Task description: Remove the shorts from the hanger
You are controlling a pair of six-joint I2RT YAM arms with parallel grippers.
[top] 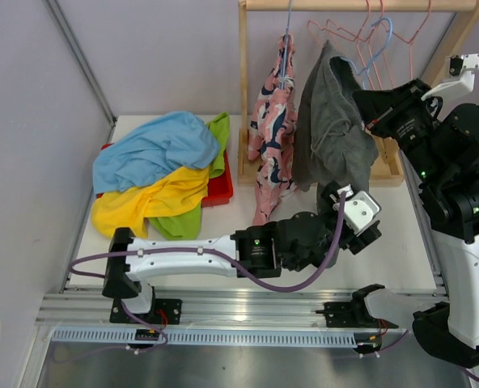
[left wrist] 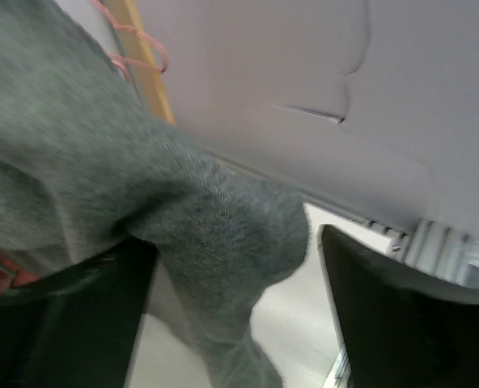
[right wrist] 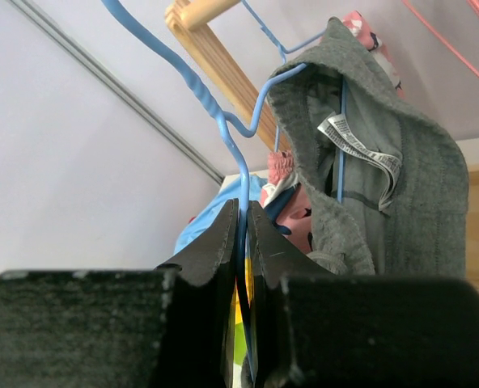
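The right hand (right wrist: 241,212) is clamped on the wire of the blue hanger (right wrist: 223,133), just below its twisted neck, steadying it under the bar of the wooden rack (top: 243,89). The dark grey shorts (right wrist: 385,202) drape over that hanger's far shoulder. The left hand (left wrist: 233,283) is well above the table, in front of the rack, with its fingers spread apart. The grey hem hangs between them but is not pinched.

As I judge it, the left hand should close on a thick fold of hem. It should then draw down and away from the rack while the right hand keeps the wire from swinging, so the waistband slides off rather than snags.

The pink printed shorts (top: 272,121) hang near the rack's left post. The light blue shorts (top: 146,145), yellow shorts (top: 154,198) and lime green shorts (top: 218,133) lie heaped on the tabletop (top: 401,242), left of the rack.
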